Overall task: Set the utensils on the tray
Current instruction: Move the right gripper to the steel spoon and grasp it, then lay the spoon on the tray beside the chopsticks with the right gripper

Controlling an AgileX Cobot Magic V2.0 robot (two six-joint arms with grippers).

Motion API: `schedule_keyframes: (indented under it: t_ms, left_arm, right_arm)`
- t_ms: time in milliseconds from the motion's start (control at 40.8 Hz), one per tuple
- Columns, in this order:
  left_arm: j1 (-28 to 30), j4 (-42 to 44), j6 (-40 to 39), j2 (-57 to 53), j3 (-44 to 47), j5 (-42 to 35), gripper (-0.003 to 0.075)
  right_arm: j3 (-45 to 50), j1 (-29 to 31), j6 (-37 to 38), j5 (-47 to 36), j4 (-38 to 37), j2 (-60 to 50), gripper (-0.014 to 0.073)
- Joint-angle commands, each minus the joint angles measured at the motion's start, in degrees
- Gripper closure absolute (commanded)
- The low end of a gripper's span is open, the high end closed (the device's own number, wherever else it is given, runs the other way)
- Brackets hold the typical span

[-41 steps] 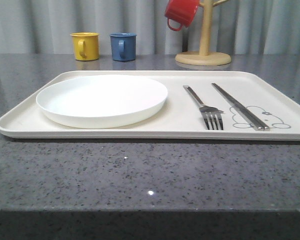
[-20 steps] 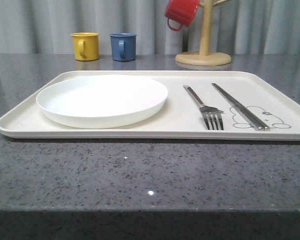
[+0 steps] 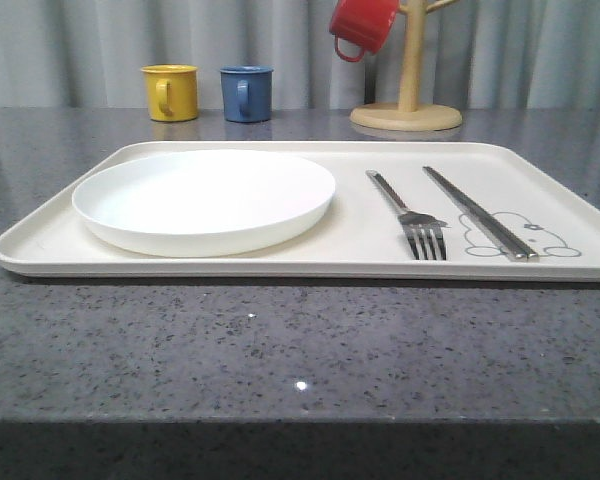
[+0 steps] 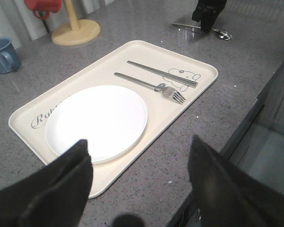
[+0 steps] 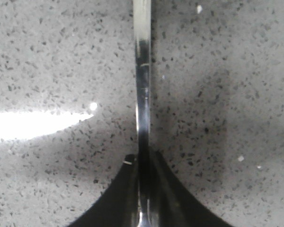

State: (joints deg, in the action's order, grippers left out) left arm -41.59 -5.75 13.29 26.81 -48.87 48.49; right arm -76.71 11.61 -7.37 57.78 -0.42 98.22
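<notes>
**On the counter: spoon clamped, other utensils on tray**

Front view: on the grey counter (image 3: 280,350) lies the cream tray (image 3: 70,225), carrying the white plate (image 3: 205,198), the fork (image 3: 410,215) and the chopsticks (image 3: 478,212). Yellow mug (image 3: 170,92) and blue mug (image 3: 246,93) stand behind it; a red mug (image 3: 362,25) hangs on the wooden rack (image 3: 408,110).

Left wrist view: left gripper (image 4: 137,182) hangs above the tray's near edge, fingers spread wide, holding nothing. Beyond the tray, the right gripper (image 4: 208,21) touches the spoon (image 4: 203,30) on the counter.

Right wrist view: fingers (image 5: 125,194) pinch the spoon handle narrowly.
</notes>
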Motion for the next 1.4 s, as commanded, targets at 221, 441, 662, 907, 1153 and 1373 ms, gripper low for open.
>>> schedule_keyframes:
  t_ms: [221, 441, 662, 907, 1153, 1373]
  left_arm:
    - [-0.3, -0.9, -0.6, 0.4, -1.3, -5.0, 0.0300]
    - [-0.3, -0.9, -0.6, 0.4, -1.3, -5.0, 0.0300]
    - [-0.3, -0.9, -0.6, 0.4, -1.3, -5.0, 0.0300]
    - [-0.3, -0.9, -0.6, 0.4, -1.3, -5.0, 0.0300]
    - [-0.3, -0.9, -0.6, 0.4, -1.3, -5.0, 0.0300]
    - [-0.3, -0.9, -0.6, 0.4, -1.3, -5.0, 0.0300]
  right_arm:
    - [-2.5, 0.3, -0.6, 1.4, 5.2, -4.2, 0.0577]
    - [-4.0, -0.9, -0.6, 5.8, 11.3, -8.2, 0.0577]
    - [-3.8, -8.6, 0.1, 10.4, 13.1, -11.0, 0.0577]
    - [-1.3, -19.1, 8.7, 6.3, 15.5, -11.0, 0.0577]
    - [1.5, -21.3, 14.9, -0.6, 15.9, -7.8, 0.0576]
    - [1.4, -21.3, 15.0, -1.4, 15.9, -4.9, 0.0567]
